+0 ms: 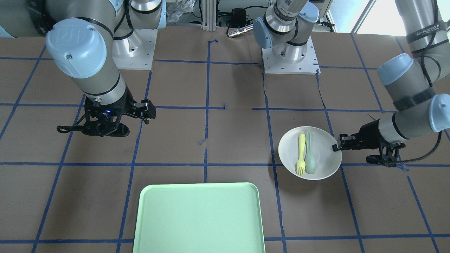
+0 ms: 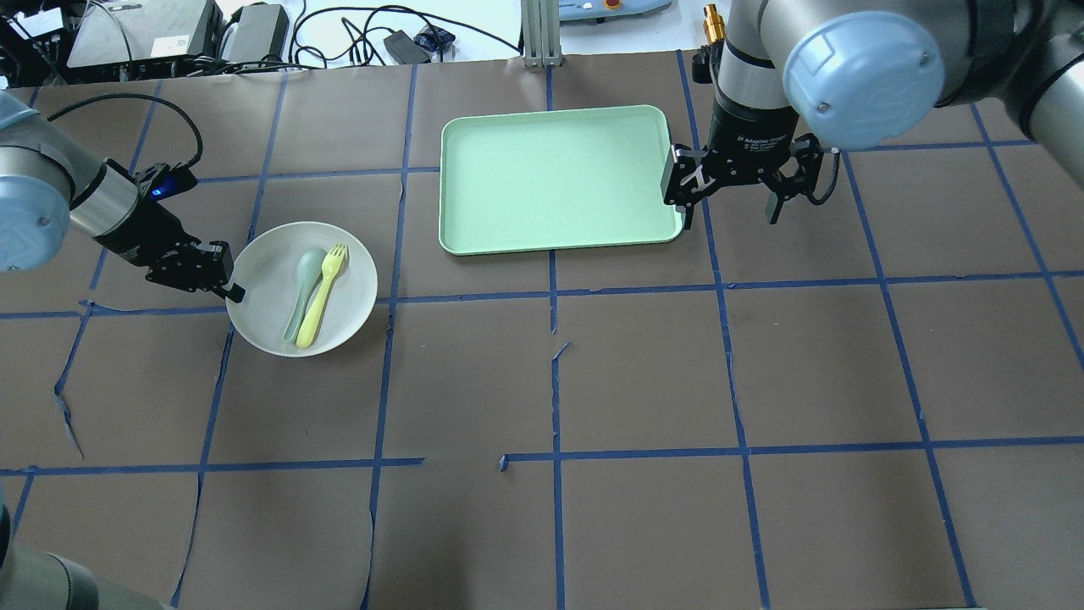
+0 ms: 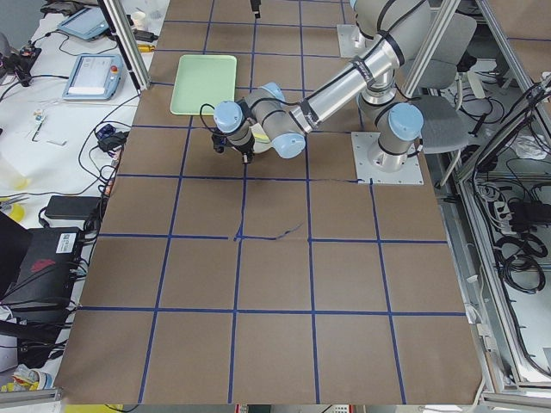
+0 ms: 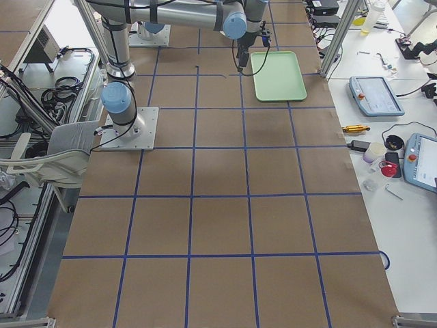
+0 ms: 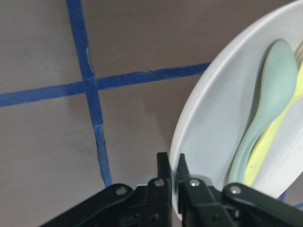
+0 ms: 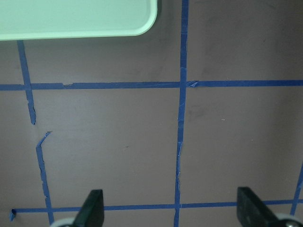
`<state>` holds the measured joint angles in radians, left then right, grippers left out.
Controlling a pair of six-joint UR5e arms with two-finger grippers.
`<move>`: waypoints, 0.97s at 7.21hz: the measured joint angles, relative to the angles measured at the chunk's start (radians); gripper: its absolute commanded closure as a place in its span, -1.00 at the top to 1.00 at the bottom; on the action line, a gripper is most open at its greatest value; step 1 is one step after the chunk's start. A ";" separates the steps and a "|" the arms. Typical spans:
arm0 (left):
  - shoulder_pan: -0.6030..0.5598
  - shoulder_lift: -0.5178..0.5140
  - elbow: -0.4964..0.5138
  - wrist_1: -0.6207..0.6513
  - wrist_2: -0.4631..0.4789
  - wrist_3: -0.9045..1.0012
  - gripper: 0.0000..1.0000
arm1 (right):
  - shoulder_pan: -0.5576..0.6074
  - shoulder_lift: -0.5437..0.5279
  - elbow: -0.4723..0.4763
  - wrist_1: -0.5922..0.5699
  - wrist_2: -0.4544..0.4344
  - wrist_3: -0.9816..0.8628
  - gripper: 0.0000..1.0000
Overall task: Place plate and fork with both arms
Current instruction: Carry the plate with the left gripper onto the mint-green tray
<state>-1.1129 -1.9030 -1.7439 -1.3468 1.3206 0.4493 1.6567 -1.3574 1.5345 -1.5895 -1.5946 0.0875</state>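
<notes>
Left gripper (image 2: 230, 288) is clamped on the plate (image 2: 262, 296) rim at the overhead view's left, right gripper (image 2: 728, 216) is wide open, so next is probably a level carry to the green tray, keeping the fork (image 2: 323, 296) aboard.

From where I stand, the left arm (image 2: 51, 195) reaches low and nearly level over the table, forearm stretched outward and wrist bent so the tool points mostly down. The left gripper (image 2: 230, 291) is pinched onto the near rim of the plate (image 2: 262, 330), one finger inside the rim and the other outside, the two almost meeting. The right arm (image 2: 864, 68) is raised higher, elbow folded, its wrist turned straight down. The right gripper (image 2: 730, 216) hangs above the table with its fingers (image 6: 92, 208) spread wide, gripping nothing.
</notes>
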 measured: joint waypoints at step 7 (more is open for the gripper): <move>-0.406 -0.324 0.382 0.191 -0.283 -0.698 -1.00 | 0.000 -0.003 0.037 -0.016 0.002 0.001 1.00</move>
<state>-1.5194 -2.2265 -1.3624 -1.1555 1.0378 -0.2491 1.6567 -1.3600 1.5718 -1.6050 -1.5922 0.0888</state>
